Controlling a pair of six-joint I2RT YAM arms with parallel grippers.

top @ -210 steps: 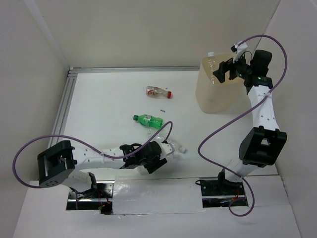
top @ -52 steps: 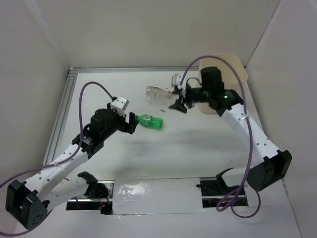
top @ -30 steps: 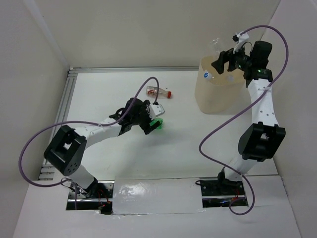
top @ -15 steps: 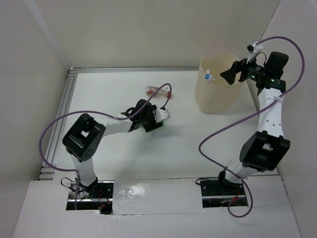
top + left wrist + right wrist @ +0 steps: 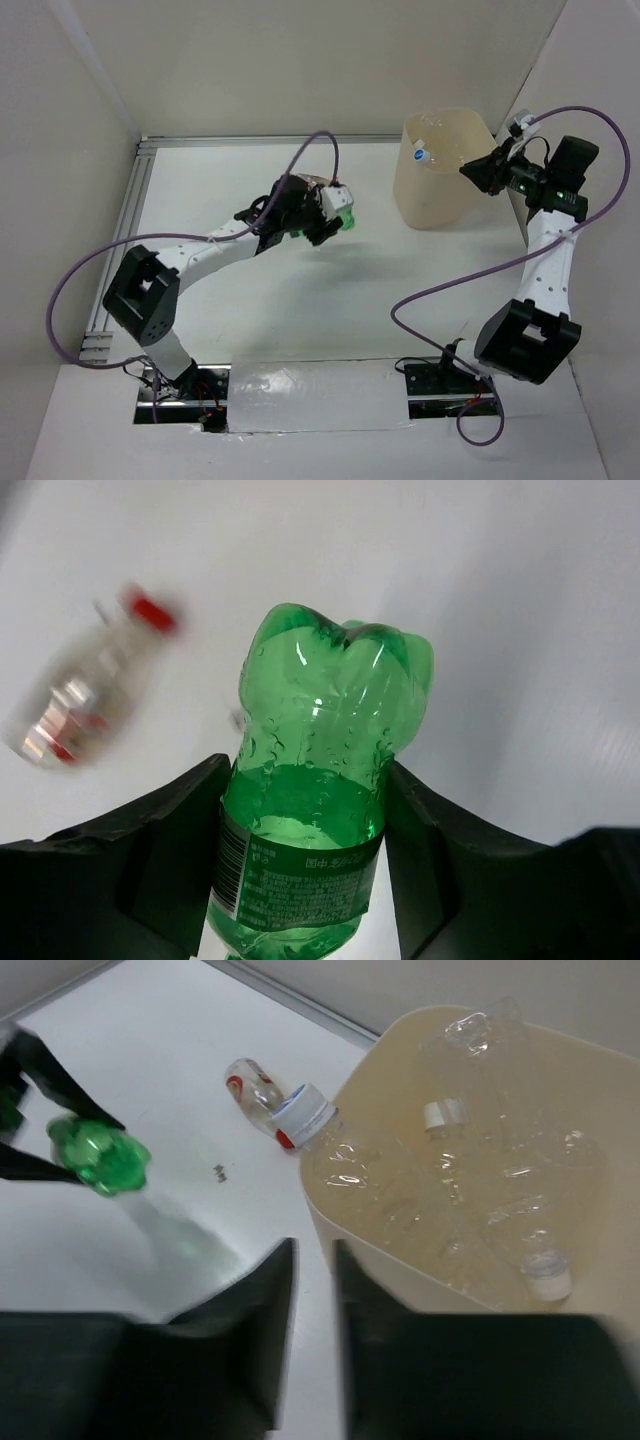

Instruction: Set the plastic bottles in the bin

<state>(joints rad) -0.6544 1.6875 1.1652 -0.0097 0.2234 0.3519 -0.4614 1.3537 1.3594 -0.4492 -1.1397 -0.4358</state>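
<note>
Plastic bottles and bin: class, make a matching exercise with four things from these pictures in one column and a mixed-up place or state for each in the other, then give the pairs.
Things
1. green bottle
2. red-capped clear bottle
3. bin
4. right gripper

States
A. lying on the table
B. empty, nearly shut
C. clamped in the left gripper
D. holding several clear bottles

Pairs: 1-C, 2-A, 3-D, 4-B

A white table [image 5: 420, 290] is ringed by plain walls [image 5: 300, 70], with an aluminium rail [image 5: 130, 215] alongside.
</note>
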